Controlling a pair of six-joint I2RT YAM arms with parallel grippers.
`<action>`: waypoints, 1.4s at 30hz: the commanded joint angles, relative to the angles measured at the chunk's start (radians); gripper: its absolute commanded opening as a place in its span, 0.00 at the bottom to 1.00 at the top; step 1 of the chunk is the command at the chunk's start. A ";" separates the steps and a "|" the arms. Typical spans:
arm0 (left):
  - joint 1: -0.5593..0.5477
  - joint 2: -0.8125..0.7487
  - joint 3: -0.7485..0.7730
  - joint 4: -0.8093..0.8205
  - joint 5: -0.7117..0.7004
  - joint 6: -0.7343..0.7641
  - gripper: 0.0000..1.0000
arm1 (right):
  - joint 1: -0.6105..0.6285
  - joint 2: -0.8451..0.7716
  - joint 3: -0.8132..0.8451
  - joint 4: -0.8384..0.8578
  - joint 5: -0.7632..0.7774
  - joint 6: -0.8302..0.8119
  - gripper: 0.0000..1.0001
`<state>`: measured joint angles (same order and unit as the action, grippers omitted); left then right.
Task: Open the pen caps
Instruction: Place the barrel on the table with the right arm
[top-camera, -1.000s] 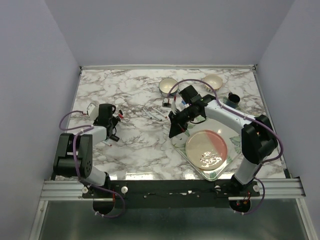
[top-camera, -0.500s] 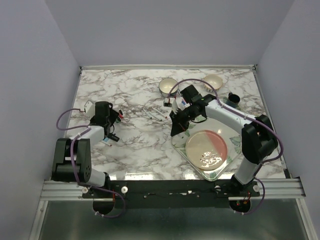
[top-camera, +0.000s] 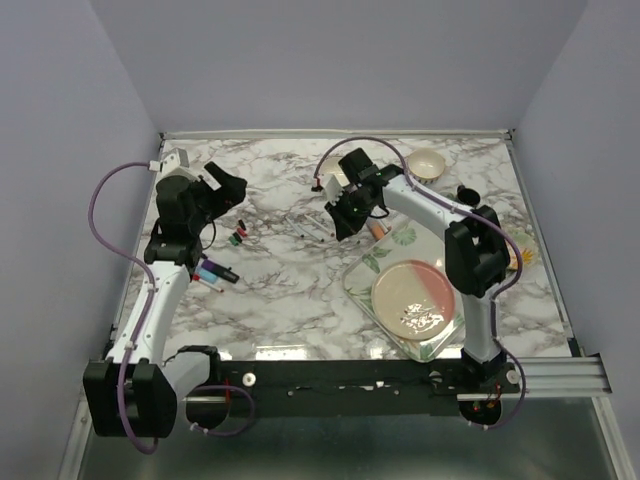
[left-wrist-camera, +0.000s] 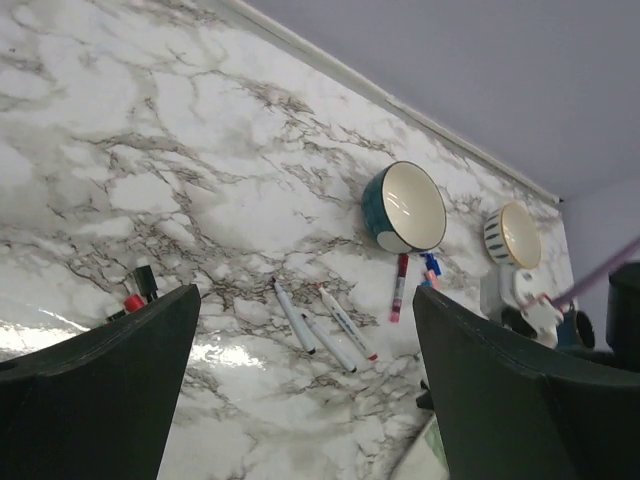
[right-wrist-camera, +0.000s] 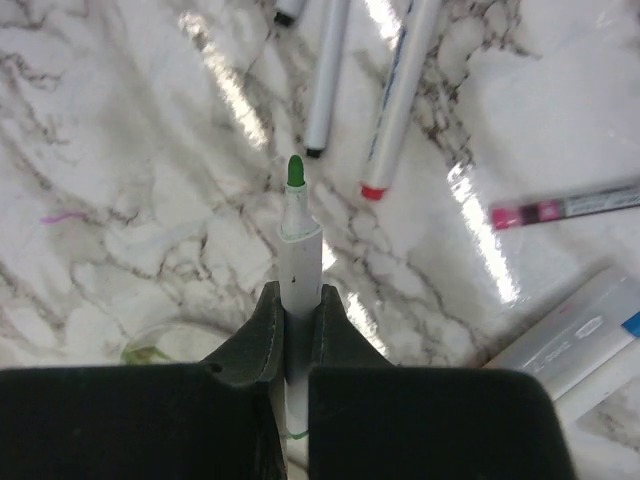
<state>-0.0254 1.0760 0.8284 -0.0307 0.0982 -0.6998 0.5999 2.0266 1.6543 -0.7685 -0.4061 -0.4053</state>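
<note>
My right gripper (right-wrist-camera: 297, 295) is shut on a white pen barrel whose bare green tip (right-wrist-camera: 295, 172) points away from me; in the top view it (top-camera: 340, 218) hovers over the loose pens. Three uncapped white pens (left-wrist-camera: 335, 335) lie side by side on the marble. A red pen (left-wrist-camera: 400, 288) and a blue one (left-wrist-camera: 432, 268) lie by the teal bowl. Loose pen caps, red and black (left-wrist-camera: 135, 292), lie at the left (top-camera: 238, 236), and blue and purple pens (top-camera: 210, 270) lie nearer. My left gripper (top-camera: 228, 188) is raised, open and empty.
A teal bowl (left-wrist-camera: 405, 207) and a striped bowl (top-camera: 428, 162) stand at the back, with a dark cup (top-camera: 467, 195) to their right. A leaf-patterned tray (top-camera: 372, 262) carrying a pink plate (top-camera: 415, 300) lies at the front right. White packaging (right-wrist-camera: 580, 330) lies beside the pens.
My left gripper has opened wide and risen up and back, away from the caps on the table. My right gripper has carried the green-tipped pen toward the back.
</note>
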 joint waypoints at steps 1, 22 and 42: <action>0.002 -0.103 -0.027 -0.176 0.111 0.229 0.97 | -0.005 0.141 0.236 -0.124 0.076 -0.026 0.11; -0.011 -0.304 -0.107 -0.173 0.020 0.270 0.97 | -0.002 0.465 0.605 -0.187 0.018 0.091 0.27; -0.010 -0.301 -0.107 -0.173 0.020 0.273 0.97 | 0.001 0.324 0.513 -0.207 -0.030 0.082 0.44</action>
<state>-0.0330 0.7856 0.7181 -0.1902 0.1265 -0.4412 0.6003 2.4554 2.2047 -0.9485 -0.4068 -0.3218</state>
